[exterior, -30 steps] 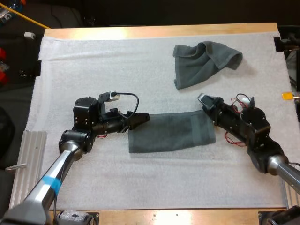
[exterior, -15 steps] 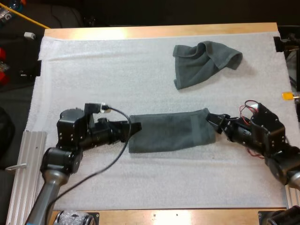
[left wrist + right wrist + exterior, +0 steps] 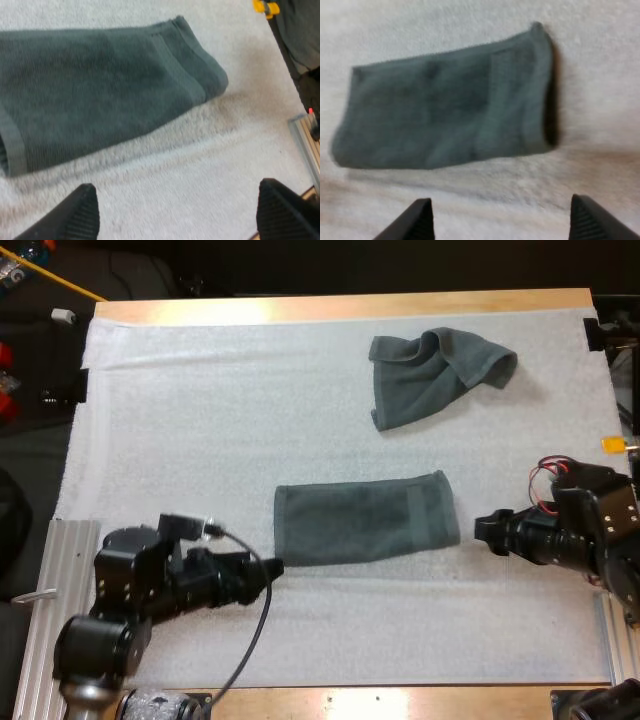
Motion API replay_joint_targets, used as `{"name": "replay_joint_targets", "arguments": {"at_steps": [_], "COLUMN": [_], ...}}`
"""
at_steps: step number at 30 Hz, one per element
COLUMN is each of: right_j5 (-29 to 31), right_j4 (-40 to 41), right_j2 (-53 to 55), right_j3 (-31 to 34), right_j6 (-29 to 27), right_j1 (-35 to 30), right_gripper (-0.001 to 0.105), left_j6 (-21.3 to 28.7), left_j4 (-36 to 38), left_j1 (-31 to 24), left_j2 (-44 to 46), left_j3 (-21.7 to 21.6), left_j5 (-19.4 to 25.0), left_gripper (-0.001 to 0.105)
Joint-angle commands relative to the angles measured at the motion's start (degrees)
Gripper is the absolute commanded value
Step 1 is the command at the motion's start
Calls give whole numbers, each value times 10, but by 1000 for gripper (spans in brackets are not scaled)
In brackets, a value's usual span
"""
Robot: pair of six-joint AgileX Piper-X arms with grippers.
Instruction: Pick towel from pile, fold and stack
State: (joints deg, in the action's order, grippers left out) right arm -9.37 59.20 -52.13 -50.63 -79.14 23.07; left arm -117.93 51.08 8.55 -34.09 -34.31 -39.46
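— Where is the folded towel (image 3: pixel 365 518)?
— Flat on the white mat (image 3: pixel 200 420), about midway between its left and right edges and nearer the near edge than the far one (its long side runs left to right).
— And the crumpled towel (image 3: pixel 435 373)?
— Toward the mat's far right corner, well apart from the folded one.
— The left gripper (image 3: pixel 268 568)?
— Raised well above the mat, over by the folded towel's near left corner. In its wrist view the fingers (image 3: pixel 80 212) stand spread, with bare mat between them and the cloth.
— The right gripper (image 3: pixel 482 529)?
— Near the towel's right end, toward the mat's right edge, and apart from the cloth. Its fingers (image 3: pixel 420 220) are spread too, gripping nothing.
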Motion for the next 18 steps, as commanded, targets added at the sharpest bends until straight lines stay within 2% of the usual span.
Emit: {"name": "replay_joint_targets", "arguments": {"at_steps": [1,6,10,18], "right_j5": [14,49,62,79], "right_j4": [31,106,114,24], "right_j2": [4,4,4,-55], "right_j3": [-15,-53,-53,-39], "right_j6": [-19,-51,-61,-73], "right_j1": [-3,-3,-3,-3], "right_gripper": [56,56,56,56], "left_j6": [4,4,4,3], "left_j4": [16,104,139,150], "left_j1": [-1,-1,-1,-1], "left_j2": [15,92,135,152], "left_j3": [-4,-9,-9,-9], "left_j5": [5,5,9,14], "left_gripper": [64,64,64,64]}}
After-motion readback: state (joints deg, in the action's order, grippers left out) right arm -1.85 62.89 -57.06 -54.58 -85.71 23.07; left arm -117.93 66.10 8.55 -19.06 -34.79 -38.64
